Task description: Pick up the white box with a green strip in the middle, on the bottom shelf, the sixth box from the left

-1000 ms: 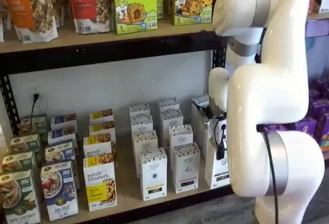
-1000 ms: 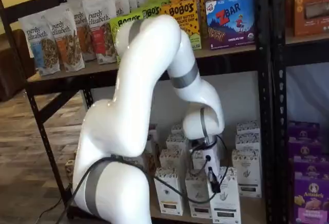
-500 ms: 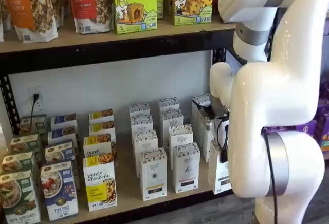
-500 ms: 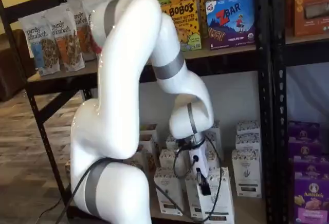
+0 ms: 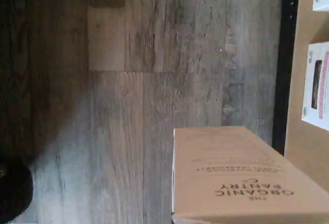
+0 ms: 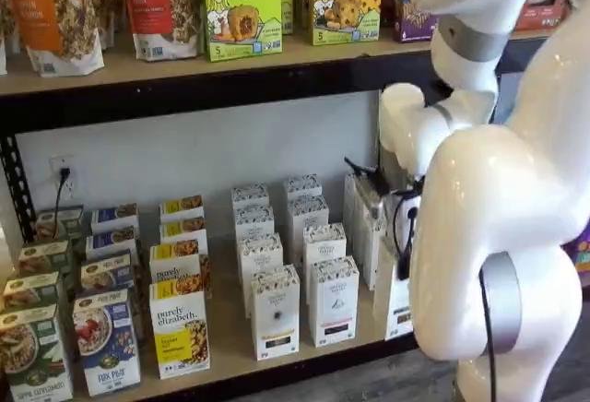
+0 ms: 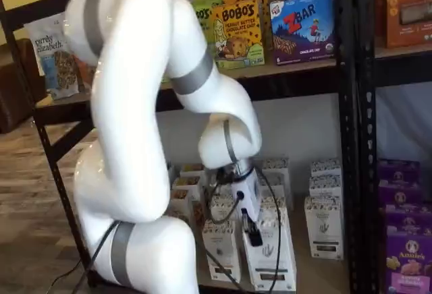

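My gripper (image 7: 258, 235) is shut on the white box (image 7: 273, 257), a tall narrow carton with a speckled top, held at the front of the bottom shelf (image 7: 320, 274). One black finger (image 7: 254, 232) lies against the box's face. In a shelf view the gripper (image 6: 399, 268) and the white box (image 6: 389, 310) are partly hidden behind my white arm, above the bottom shelf (image 6: 226, 333). In the wrist view the white box (image 5: 241, 183) lies over the wood floor, out past the shelf's black beam (image 5: 280, 80). The fingers do not show there.
Similar white cartons with black labels (image 6: 275, 314) (image 7: 324, 226) stand in rows on the bottom shelf. Granola boxes (image 6: 180, 328) fill its left part. A black rack post (image 7: 358, 139) and purple boxes (image 7: 405, 247) stand to the right. An upper shelf (image 6: 184, 65) carries snack boxes.
The arm's upper links have swung away from the shelves. The gripper and the white box have drawn forward out of the row toward the shelf's front edge.
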`<state>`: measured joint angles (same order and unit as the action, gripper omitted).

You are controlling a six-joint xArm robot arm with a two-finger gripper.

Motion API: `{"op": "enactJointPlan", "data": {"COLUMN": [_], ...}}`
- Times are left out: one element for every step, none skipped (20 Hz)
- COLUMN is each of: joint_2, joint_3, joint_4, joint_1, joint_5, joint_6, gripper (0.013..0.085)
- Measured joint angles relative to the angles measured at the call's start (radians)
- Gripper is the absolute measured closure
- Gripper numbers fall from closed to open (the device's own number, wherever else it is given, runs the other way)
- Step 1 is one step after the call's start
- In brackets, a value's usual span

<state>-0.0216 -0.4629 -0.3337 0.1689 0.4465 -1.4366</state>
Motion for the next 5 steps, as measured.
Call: {"op": "enactJointPlan", "data": {"joint_2": [-0.045,-0.091,-0.133,-0.159,-0.179], "joint_3": [0.011,0.019,0.021,0.020,0.016], "joint_4": [0.023,0.044,0.059,0.065,0.066], "joint_1": [-0.004,-0.007,-0.010,-0.013,-0.015], "joint_5": [0.027,0.058,0.095,0.124,0.150], "joint_6": [-0.021,-0.040,-0.056,-0.062,-0.064], "gripper": [0.0530,0.0530,0.0530,0.0530,0.0530]}}
